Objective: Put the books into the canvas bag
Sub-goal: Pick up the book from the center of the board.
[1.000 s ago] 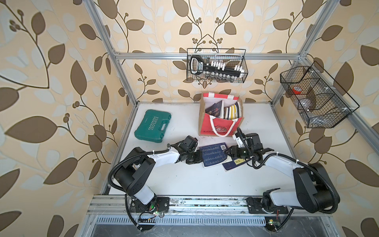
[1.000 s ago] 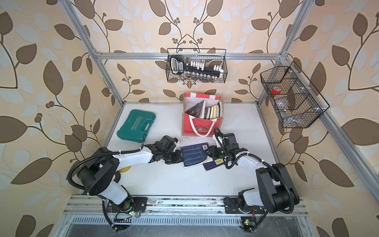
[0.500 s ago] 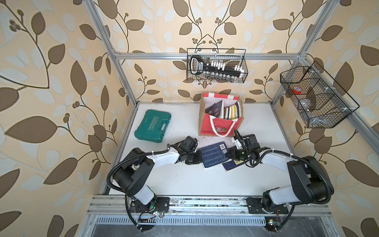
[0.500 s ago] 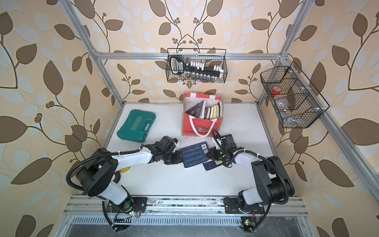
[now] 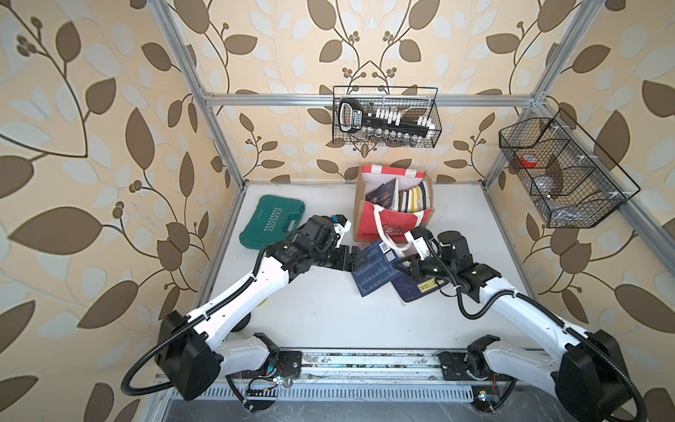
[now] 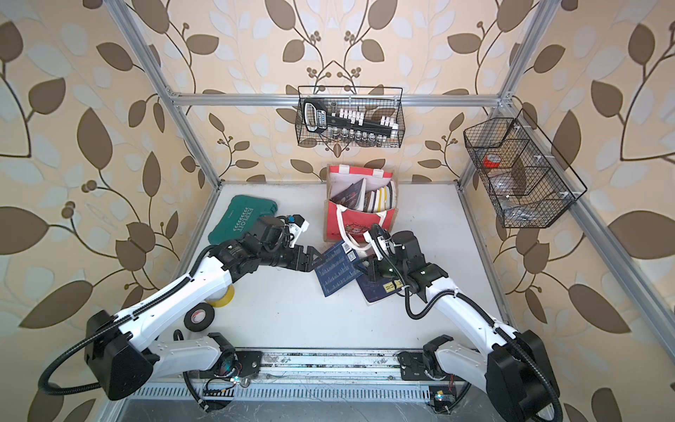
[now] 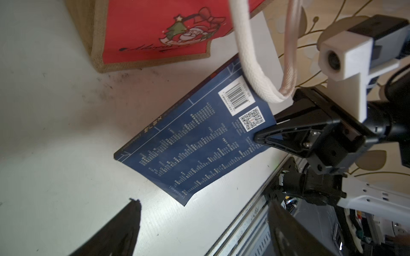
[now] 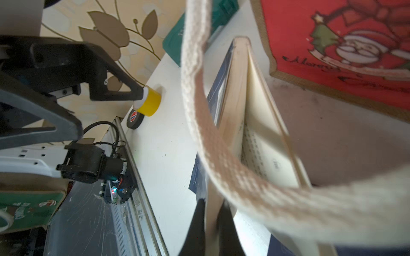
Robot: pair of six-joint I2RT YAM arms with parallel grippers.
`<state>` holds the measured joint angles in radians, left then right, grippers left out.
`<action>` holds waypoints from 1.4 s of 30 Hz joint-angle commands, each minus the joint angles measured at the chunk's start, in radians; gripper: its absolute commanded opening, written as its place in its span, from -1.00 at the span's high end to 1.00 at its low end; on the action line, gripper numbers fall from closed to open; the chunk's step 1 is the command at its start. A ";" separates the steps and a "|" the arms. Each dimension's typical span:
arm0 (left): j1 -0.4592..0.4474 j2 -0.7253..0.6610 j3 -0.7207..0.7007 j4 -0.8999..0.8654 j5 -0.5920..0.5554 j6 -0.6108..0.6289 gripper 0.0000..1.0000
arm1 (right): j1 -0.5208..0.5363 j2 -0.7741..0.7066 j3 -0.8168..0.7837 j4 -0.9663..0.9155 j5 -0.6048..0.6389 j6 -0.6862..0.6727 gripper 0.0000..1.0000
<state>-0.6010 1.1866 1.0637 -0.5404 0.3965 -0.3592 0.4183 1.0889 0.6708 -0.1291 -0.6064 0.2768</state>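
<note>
right gripper (image 7: 258,138) is pinched tight on the edge of the navy book (image 7: 195,146). the book is held up well above the table (image 5: 328,314) right in front of the canvas bag (image 5: 365,228), with its barcode corner under the bag's rope handle (image 7: 246,66). left gripper (image 6: 315,257) is spread wide just off the book's opposite edge, holding nothing. another navy book (image 5: 409,292) lies flat beneath the right gripper. the rest of the books (image 5: 412,197) stand inside the bag.

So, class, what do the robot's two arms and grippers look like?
Left arm and right arm: white shells, black joints, black ribbed cables. Left gripper and right gripper: black, triangular fingers, with a white camera block behind each.
</note>
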 commanded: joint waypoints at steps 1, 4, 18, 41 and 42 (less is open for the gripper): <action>0.001 -0.076 0.070 -0.164 0.060 0.153 -0.90 | 0.034 -0.054 0.060 0.026 -0.105 -0.073 1.00; 0.001 -0.138 0.100 -0.204 0.058 0.213 -0.98 | 0.047 -0.095 0.092 0.014 -0.171 -0.098 1.00; 0.001 -0.270 0.099 -0.231 0.188 0.360 -0.94 | 0.047 -0.185 0.213 -0.069 -0.425 -0.180 1.00; 0.009 -0.337 0.051 -0.183 0.364 0.414 1.00 | 0.018 -0.147 0.133 0.115 -0.302 -0.039 -0.97; 0.010 -0.338 0.052 -0.186 0.393 0.422 1.00 | 0.018 -0.136 0.137 0.114 -0.324 -0.042 -0.97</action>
<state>-0.6003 0.8646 1.1183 -0.7795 0.6674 0.0101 0.4347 0.9318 0.8124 -0.0658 -0.8215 0.2245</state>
